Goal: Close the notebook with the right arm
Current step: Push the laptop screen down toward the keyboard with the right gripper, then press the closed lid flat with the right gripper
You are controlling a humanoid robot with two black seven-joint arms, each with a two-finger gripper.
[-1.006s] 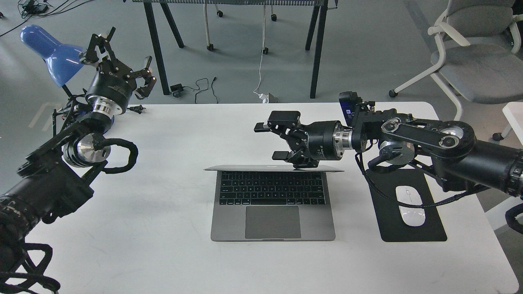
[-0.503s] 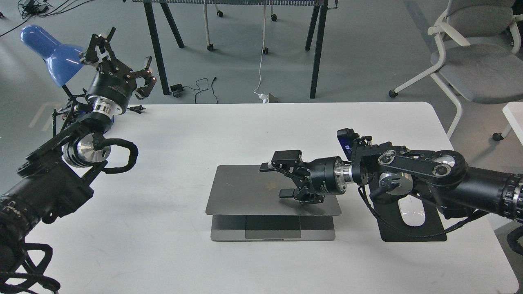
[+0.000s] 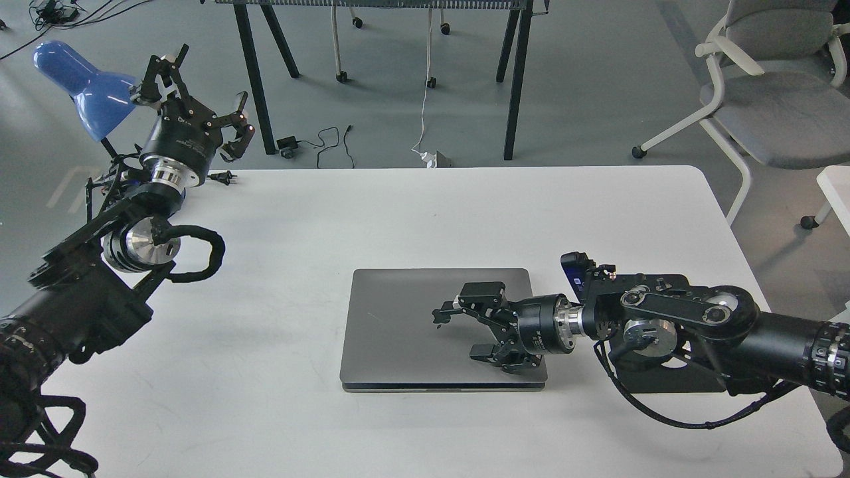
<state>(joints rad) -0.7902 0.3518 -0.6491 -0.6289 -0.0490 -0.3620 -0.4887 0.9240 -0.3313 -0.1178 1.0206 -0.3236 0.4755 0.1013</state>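
The notebook (image 3: 398,332) is a slim grey metal laptop lying flat in the middle of the white table (image 3: 299,219). Its lid is almost down on its base, and a dark logo shows on the lid beside the upper finger. My right arm (image 3: 697,325) reaches in from the right. Its gripper (image 3: 465,332) is open, with its fingers spread over the right half of the lid and its lower finger (image 3: 483,352) low over the lid's front right part. It holds nothing. My left gripper (image 3: 192,99) is open and raised at the far left, next to the blue lamp.
A blue desk lamp (image 3: 83,83) stands at the table's back left corner. A black mouse pad (image 3: 690,382) lies under my right arm, mostly hidden. An office chair (image 3: 777,99) and table legs (image 3: 511,86) stand on the floor beyond the table.
The lid has gone from upright to half lowered to almost closed. My right gripper has moved down and toward me with it. The left arm has not moved.
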